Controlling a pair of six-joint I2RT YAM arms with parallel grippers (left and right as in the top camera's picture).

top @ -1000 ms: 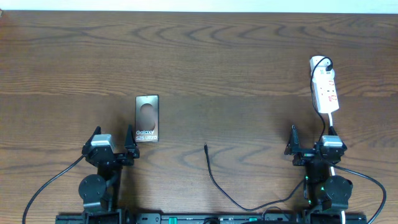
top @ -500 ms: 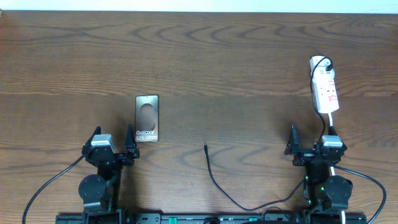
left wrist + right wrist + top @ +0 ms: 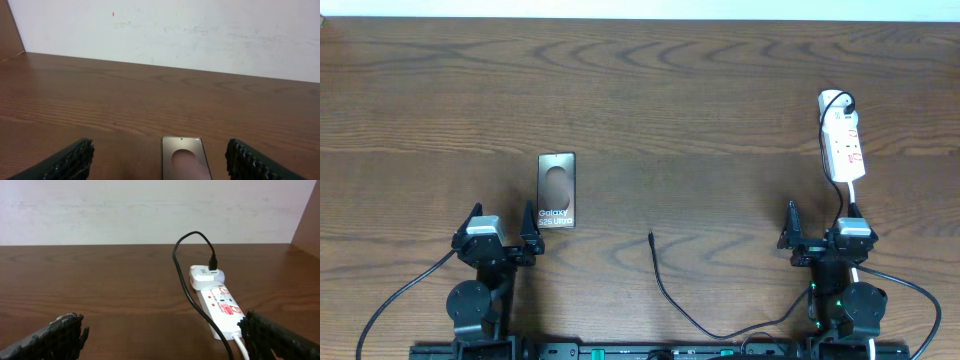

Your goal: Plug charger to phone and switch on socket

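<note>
Step in hand, as I read it: none begun, so the 1st job is fetching the charger [image 3: 665,292]. It lies loose on the table [image 3: 700,100], its plug tip pointing away from the robot, approx. midway betw. the two arms and well apart from the phone [image 3: 557,190]. The phone lies flat just ahead of the left gripper [image 3: 502,212], a bit to its right. The socket [image 3: 843,140] sits far right, ahead of the right gripper [image 3: 821,212], w/ a white adapter [image 3: 206,276] plugged in at its far end and a black lead running back toward that arm. Switch position is too small to read.

Next move prob. needs a pinch on the cable close behind the tip, then lining it up w/ the phone's port, which can't be seen from here. The other gripper may have to steady the phone.

Pose: both arms are tucked low at the near edge w/ grippers pointing fwd. Both sets of jaws are spread wide and hold nothing.
</note>
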